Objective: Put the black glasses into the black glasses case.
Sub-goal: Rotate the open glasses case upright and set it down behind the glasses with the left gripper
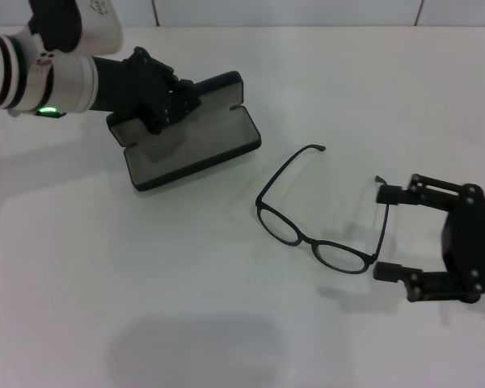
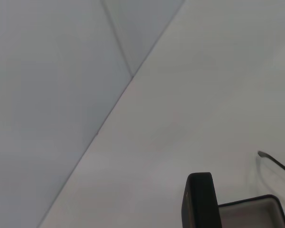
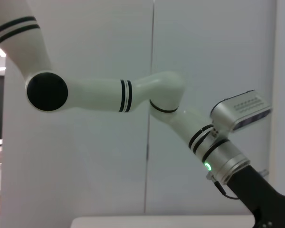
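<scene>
The black glasses case [image 1: 192, 145] lies open at the back left of the white table, grey lining up and lid [image 1: 219, 87] raised behind it. My left gripper [image 1: 168, 109] is shut on the case at its back left part. The black glasses [image 1: 308, 240] rest unfolded on the table to the right of the case, lenses toward the front. My right gripper [image 1: 388, 234] is open at the glasses' right end, above the right temple arm [image 1: 385, 214]. The left wrist view shows the case's lid [image 2: 199, 199] and a temple tip [image 2: 275, 162].
A white table [image 1: 226, 323] carries everything, with a light wall behind it. The right wrist view looks across at my left arm [image 3: 156, 95] and its black wrist [image 3: 261, 199] in front of that wall.
</scene>
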Robot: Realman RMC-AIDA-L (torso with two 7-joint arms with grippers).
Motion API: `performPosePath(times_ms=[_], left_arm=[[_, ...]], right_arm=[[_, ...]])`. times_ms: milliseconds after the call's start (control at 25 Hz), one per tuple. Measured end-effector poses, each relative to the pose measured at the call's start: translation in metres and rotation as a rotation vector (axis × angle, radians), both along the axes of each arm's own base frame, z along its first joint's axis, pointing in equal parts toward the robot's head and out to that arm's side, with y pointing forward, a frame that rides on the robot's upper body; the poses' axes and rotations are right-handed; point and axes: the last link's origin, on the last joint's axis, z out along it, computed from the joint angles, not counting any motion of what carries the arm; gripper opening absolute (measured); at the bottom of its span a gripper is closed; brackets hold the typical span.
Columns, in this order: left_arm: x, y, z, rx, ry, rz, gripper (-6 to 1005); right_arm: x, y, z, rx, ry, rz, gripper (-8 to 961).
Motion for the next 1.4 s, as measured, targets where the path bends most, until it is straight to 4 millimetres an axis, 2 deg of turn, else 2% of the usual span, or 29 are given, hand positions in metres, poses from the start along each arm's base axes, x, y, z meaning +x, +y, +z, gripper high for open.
performPosePath(times_ms=[160,280,600,800,920,1240,1400], left_arm=[[0.009,-0.001,-0.007,-0.058,0.088,-0.172,236],[0.015,-0.004,-0.014,-0.104,0.116,-0.234,244],[0.036,-0.009,-0.030,-0.203,0.113,-0.283,263],[0.048,-0.007,-0.053,-0.215,0.161,-0.292,275],[0.051,-0.008,-0.060,-0.210,0.167,-0.289,282],[0.058,-0.005,-0.057,-0.205,0.111,-0.201,301],[0.065,-0.009,-0.047,-0.234,0.007,-0.176,311]], right_arm=[[0.008,-0.009,0.006,0.045,0.038,-0.011,809],[0.008,-0.011,0.006,0.046,0.044,-0.014,808],[0.010,-0.013,0.005,0.046,0.046,-0.017,807],[0.010,-0.014,0.004,0.050,0.048,-0.012,806],[0.010,-0.014,0.004,0.052,0.046,-0.015,805],[0.013,-0.015,0.002,0.065,0.041,-0.027,803],[0.012,-0.012,0.004,0.074,0.047,-0.038,802]])
